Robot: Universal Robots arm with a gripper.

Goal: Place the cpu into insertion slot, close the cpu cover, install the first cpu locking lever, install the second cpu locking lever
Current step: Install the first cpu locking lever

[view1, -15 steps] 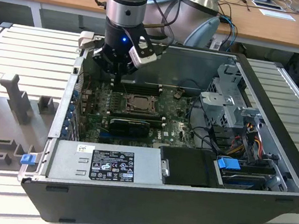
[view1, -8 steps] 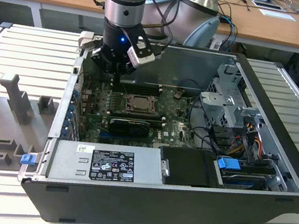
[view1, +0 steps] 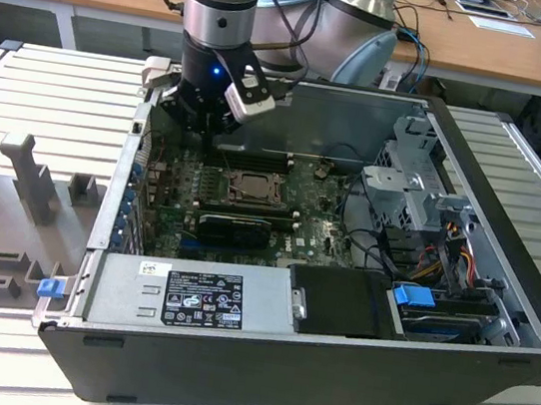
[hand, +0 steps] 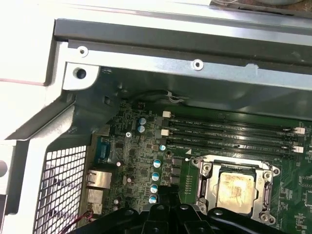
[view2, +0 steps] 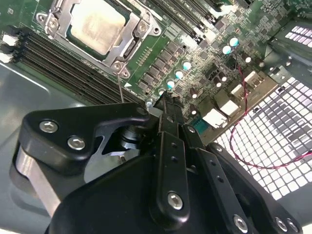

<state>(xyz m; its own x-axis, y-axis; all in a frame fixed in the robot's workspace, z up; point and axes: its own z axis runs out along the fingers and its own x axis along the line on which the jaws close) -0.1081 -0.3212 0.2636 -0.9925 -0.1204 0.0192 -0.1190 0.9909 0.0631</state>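
The cpu (view2: 95, 27) lies flat inside the insertion slot (view1: 244, 187). Its pale face shows through the square window of the cpu cover (hand: 208, 181), which looks folded down over it in both wrist views. In the exterior view the slot sits a little left of the frame's middle, on the green motherboard (view1: 319, 232), with long black memory slots (hand: 229, 127) alongside it.

From 1 corner of the socket a thin wire rod (view2: 120, 87), which I take for a locking lever, slants up off the board toward the pincer (view2: 165, 100). The pincer is narrow: its 2 fingers (view2: 168, 146) are drawn together with nothing seen between them. Its tip hovers just beside the socket, over a row of small blue-topped capacitors (hand: 156, 176). Whether it touches the rod I cannot tell. The board lies in an open computer case (view1: 327, 372) on a slatted grey desk (view1: 54, 92).

By my reading steps 1 and 2 are done and the first lever is next. That calls for the closed tip to bear squarely on the thin rod and carry it down under its catch without sliding off onto the capacitors.
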